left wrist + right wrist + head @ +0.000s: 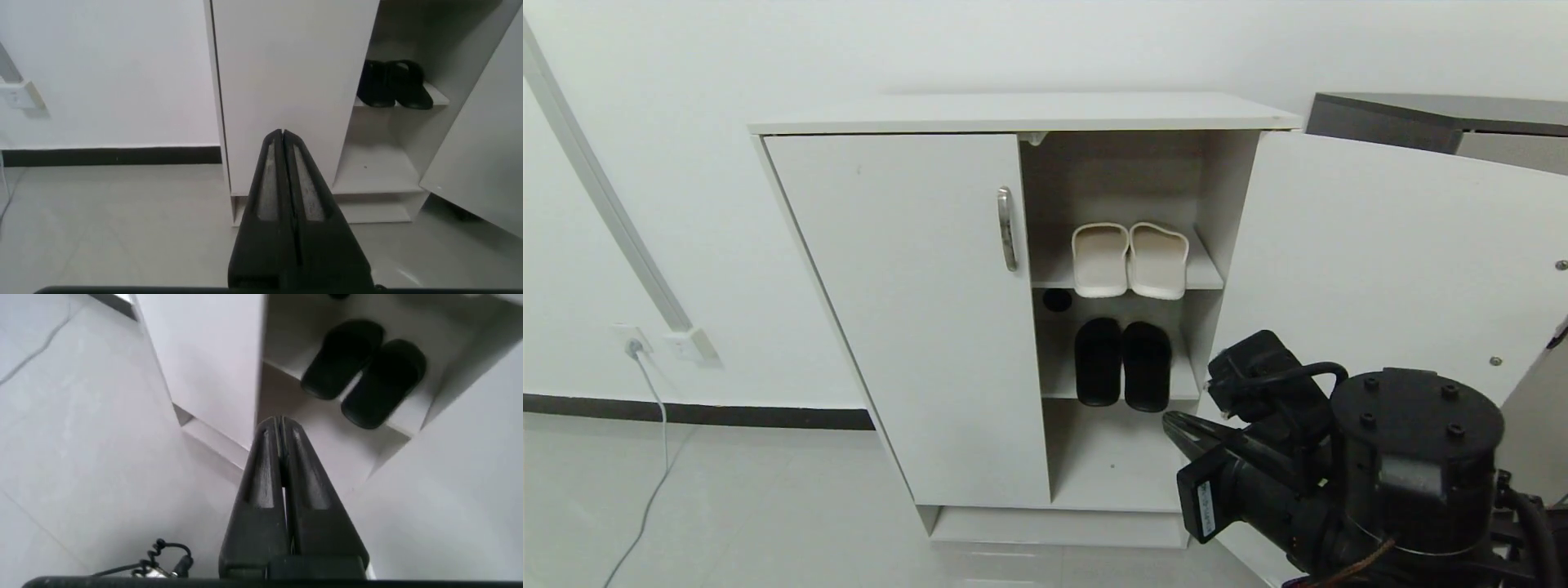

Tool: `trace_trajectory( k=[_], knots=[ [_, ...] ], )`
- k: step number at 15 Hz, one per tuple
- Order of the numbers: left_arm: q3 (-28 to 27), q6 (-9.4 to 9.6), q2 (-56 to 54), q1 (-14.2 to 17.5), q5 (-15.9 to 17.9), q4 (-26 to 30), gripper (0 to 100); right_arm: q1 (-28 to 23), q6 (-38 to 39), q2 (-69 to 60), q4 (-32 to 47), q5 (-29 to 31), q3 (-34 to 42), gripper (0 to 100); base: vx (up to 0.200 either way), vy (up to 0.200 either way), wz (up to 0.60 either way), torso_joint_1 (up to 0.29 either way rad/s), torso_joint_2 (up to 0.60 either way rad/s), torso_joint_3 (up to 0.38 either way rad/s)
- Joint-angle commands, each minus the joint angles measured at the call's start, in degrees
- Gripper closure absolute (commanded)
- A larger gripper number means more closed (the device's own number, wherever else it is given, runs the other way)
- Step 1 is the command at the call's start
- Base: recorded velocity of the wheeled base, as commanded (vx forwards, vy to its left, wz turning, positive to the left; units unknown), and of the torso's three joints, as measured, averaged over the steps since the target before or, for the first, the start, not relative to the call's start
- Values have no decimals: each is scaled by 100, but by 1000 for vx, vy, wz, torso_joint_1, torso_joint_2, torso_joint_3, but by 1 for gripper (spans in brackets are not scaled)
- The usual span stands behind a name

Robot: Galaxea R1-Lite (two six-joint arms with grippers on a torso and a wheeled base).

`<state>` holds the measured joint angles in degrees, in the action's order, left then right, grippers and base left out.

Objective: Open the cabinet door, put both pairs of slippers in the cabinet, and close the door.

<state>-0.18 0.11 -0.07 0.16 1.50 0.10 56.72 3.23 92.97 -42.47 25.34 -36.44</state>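
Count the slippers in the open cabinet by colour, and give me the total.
White slippers: 2
Black slippers: 2
Total: 4

White cabinet (898,327), right door (1388,269) open; cream slippers (1129,260) upper shelf, black slippers (1122,363) shelf below.
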Motion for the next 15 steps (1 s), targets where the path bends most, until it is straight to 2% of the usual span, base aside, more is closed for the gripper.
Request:
trace_trajectory(
  k=[1,12,15],
  knots=[
    [1,-2,7,2,-1,-1,100,-3,2,37,-7,-3,5,100,0,0,0,0,0,0],
    [1,-2,7,2,-1,-1,100,-65,2,134,-7,6,5,100,0,0,0,0,0,0],
    [1,-2,7,2,-1,-1,100,-74,2,152,-7,6,5,100,0,0,0,12,-165,-268]
  ],
)
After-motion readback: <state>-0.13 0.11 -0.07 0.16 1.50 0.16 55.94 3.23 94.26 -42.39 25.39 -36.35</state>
